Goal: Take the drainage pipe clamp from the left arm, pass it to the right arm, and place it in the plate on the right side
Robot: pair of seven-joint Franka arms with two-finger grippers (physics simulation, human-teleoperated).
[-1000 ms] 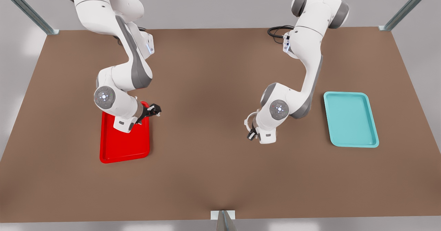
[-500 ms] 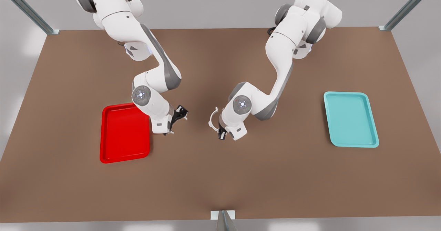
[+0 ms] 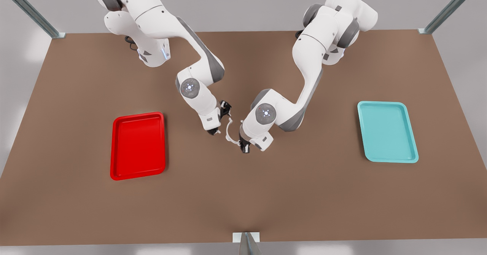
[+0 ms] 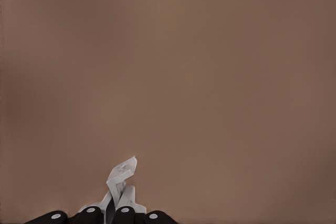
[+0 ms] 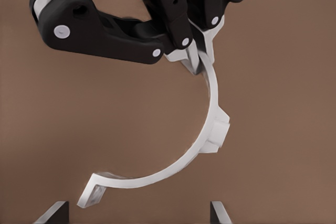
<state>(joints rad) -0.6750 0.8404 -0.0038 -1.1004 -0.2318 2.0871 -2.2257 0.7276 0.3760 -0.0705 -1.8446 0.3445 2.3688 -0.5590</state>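
Observation:
The white C-shaped drainage pipe clamp (image 3: 228, 131) hangs above the table's middle. My left gripper (image 3: 243, 146), on the arm at the front view's right, is shut on one end of it. In the left wrist view the clamp (image 4: 122, 174) sticks out from between the left gripper's (image 4: 107, 214) black fingers. My right gripper (image 3: 221, 119), on the other arm, is open and close beside the clamp. In the right wrist view the clamp (image 5: 210, 129) curves down from the left gripper (image 5: 191, 59), and its free tab lies just in front of my right gripper (image 5: 137, 213). The red plate (image 3: 139, 144) lies at the front view's left.
A teal tray (image 3: 387, 131) of the same shape lies at the front view's right. Both arms lean in over the brown table's centre, their grippers close together. Metal frame posts stand at the back corners and at the front edge's middle.
The right arm has swung from over the red plate to the table's centre, up to the clamp. The left arm has carried the clamp toward the centre to meet it.

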